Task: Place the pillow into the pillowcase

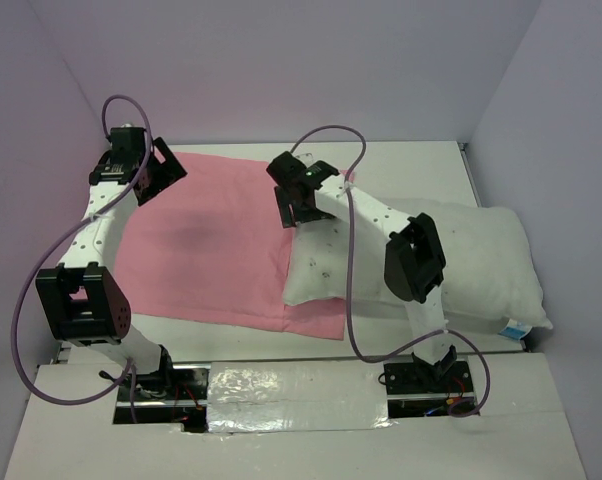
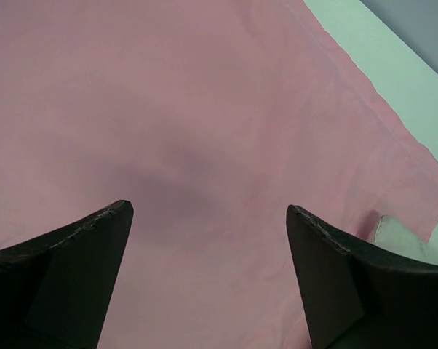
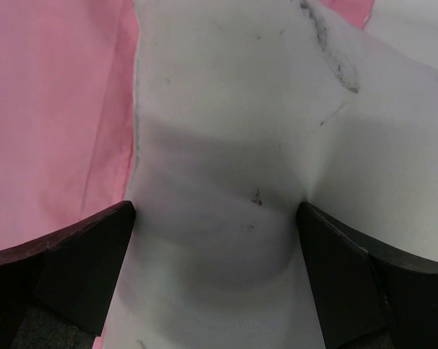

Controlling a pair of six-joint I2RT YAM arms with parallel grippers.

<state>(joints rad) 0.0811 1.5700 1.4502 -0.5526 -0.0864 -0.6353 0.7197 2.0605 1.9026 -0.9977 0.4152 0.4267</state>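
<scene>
Pink, thin and matte, the large fabric pillowcase (image 1: 211,240) lies spread flat over the left and middle of the white table (image 1: 421,165). One long edge faces the arm bases. Its right end runs under the large, plump, white rectangular pillow (image 1: 481,260). The pillow lies on the right half of the table, its left end resting on the pink cloth. A small blue-and-white tag (image 1: 514,328) sits at its near right corner. The pillow is wholly outside the pillowcase.

Over the far left corner of the pillowcase hangs the left gripper (image 1: 166,168). In the left wrist view the left gripper (image 2: 208,211) has its two dark fingers (image 2: 81,254) spread wide. Only smooth pink fabric (image 2: 204,109) and a soft shadow show between them; it has hold of nothing.

At the pillow's far left corner is the right gripper (image 1: 293,208). In the right wrist view the right gripper (image 3: 215,207) is also spread fully apart. Its fingers (image 3: 364,276) straddle the white pillow cover (image 3: 226,131), which bulges up between them with grey smudges (image 3: 335,65) on it. Pink cloth (image 3: 52,109) shows to the left. The cover dimples beside the right-hand finger, but nothing is clamped.
</scene>
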